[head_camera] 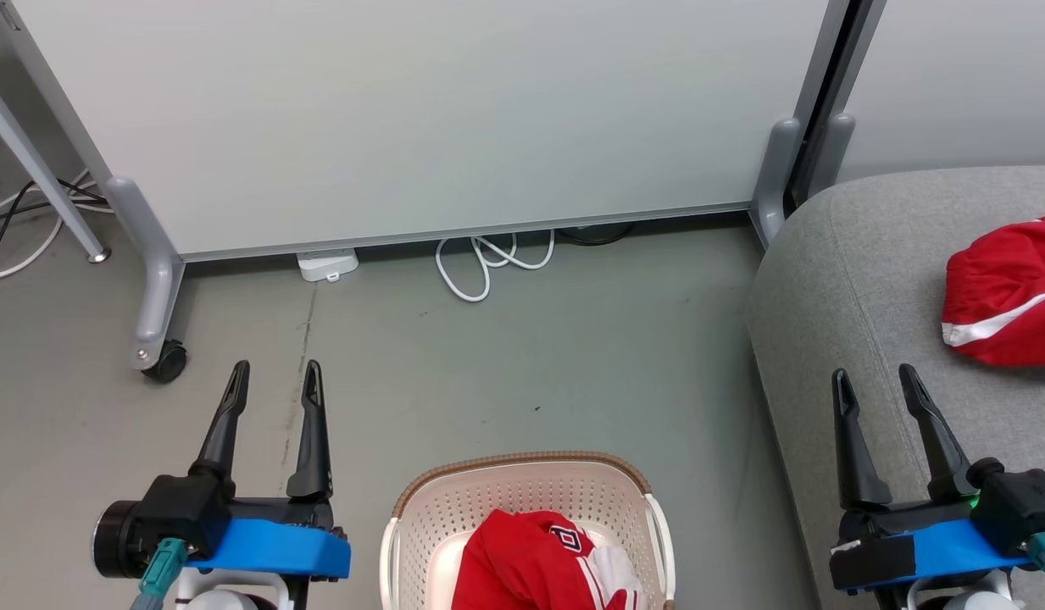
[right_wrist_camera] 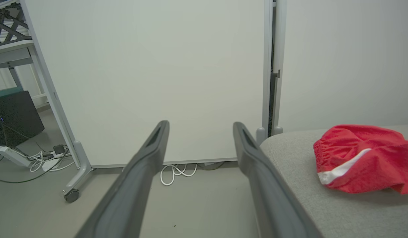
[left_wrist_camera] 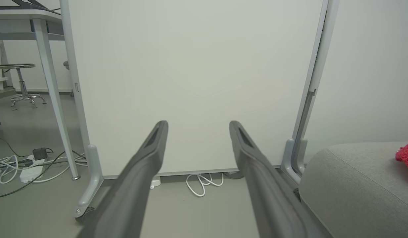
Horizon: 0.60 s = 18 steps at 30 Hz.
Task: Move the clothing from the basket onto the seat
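Left gripper point(head_camera: 277, 366) and right gripper point(head_camera: 874, 371), parted and empty, flank the basket point(head_camera: 522, 462), seemingly poised for its red garment point(head_camera: 518, 563); a second garment point(head_camera: 1001, 292) lies on the seat point(head_camera: 827, 296).

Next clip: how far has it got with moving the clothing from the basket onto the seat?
About halfway. Done: one red garment lies on the grey seat. In hand: nothing, since the left gripper and right gripper are both open and empty. Left: the emblem-marked garment sits in the basket and has yet to be picked up and carried over.
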Motion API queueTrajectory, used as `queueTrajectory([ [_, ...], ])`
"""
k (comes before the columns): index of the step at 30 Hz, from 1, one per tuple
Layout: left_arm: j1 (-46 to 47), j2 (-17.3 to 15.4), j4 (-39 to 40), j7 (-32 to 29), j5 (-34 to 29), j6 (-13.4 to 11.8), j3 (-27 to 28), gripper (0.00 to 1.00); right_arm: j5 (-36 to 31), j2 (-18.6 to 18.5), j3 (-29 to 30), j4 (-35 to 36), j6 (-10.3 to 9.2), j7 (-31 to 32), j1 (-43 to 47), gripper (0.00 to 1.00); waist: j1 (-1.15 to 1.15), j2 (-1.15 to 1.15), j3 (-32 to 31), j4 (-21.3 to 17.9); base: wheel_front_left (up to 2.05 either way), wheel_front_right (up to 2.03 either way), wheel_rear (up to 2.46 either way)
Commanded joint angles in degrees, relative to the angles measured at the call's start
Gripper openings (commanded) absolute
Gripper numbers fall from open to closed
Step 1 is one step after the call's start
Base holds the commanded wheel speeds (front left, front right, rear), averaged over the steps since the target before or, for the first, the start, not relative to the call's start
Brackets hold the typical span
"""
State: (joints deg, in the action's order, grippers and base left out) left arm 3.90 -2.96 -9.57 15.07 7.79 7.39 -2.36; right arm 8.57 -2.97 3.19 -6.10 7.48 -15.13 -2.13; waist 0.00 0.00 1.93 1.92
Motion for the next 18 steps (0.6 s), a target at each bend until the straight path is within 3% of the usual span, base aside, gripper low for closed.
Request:
queueTrajectory([
  [1, 0.2, 0.1, -0.2, 0.2, -0.4, 0.1, 0.1, 1.0, 0.1, 0.1, 0.0, -0.1, 0.03, 0.0, 0.4, 1.0, 0.0, 0.0, 0.0, -0.1, 0.0, 0.0, 0.0],
  [9, 3.1, -1.3, -3.4, 0.2, 0.7, 0.1, -3.9, 1.0, 0.2, 0.1, -0.1, 0.2, 0.03, 0.0, -0.3, 1.0, 0.0, 0.0, 0.6, -0.2, 0.0, 0.0, 0.0],
  [18, 9.7, -5.2, -11.1, 0.1, 3.2, 0.1, -14.0, 1.0, -0.5, 0.1, -0.9, 0.8, 0.02, 0.0, -3.0, 1.0, 0.0, 0.0, 3.9, -2.1, 0.0, 0.0, 0.0],
])
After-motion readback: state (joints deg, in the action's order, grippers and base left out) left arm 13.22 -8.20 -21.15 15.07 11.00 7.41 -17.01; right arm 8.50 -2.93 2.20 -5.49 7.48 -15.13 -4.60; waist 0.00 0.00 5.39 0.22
